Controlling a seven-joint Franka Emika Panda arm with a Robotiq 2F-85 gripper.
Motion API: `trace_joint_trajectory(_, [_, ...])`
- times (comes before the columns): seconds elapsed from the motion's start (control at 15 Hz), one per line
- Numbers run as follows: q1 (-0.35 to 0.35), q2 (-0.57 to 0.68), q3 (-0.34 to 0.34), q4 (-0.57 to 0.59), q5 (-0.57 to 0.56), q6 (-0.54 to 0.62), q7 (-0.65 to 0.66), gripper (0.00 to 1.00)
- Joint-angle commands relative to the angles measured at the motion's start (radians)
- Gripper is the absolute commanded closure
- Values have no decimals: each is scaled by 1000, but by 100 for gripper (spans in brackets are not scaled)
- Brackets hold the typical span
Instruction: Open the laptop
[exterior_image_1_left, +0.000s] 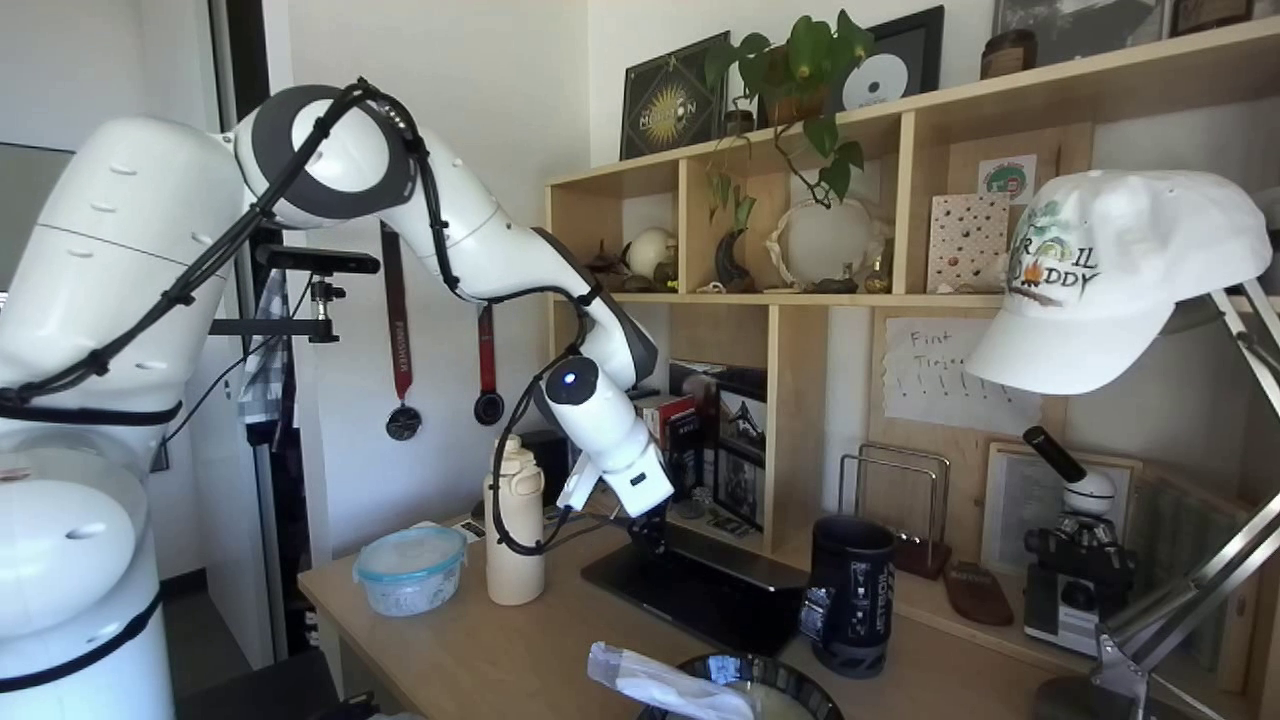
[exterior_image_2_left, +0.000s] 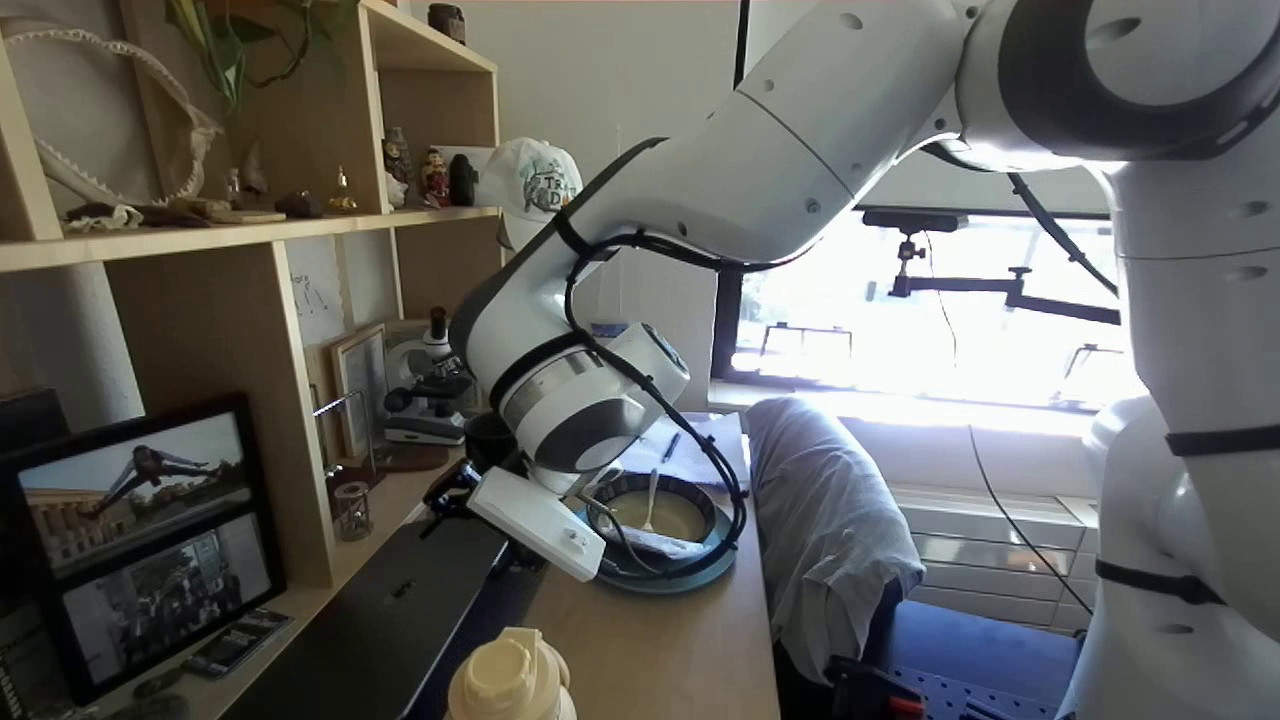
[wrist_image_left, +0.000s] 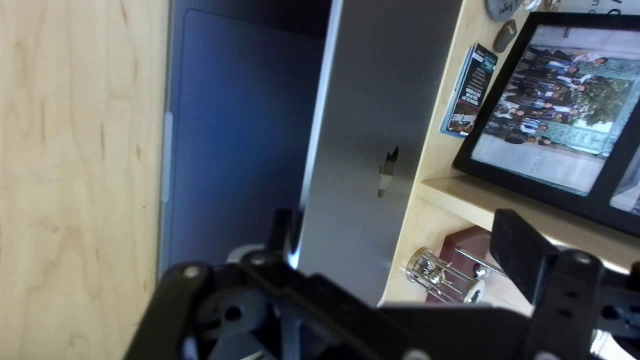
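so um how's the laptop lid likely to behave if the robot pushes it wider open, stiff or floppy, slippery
The laptop lid looks thin and flat, so it would likely swing as one stiff panel. Its smooth surface suggests the fingers might slip along it. The base lies flat on the desk, yet a hard shove could make it slide.

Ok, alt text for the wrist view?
A partly open laptop, its lid tilted, with the robot's hand open at the bottom and one finger by the lid's front edge; whether they touch is unclear. Wooden desk at left, framed group photo at upper right.
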Motion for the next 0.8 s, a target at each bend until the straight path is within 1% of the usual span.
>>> trace_joint_trajectory(0.0, [21,-35,-30,60,77,-65,-111,0])
trace_joint_trajectory(0.73, [20,-25,-46,106,182,-174,-278,0])
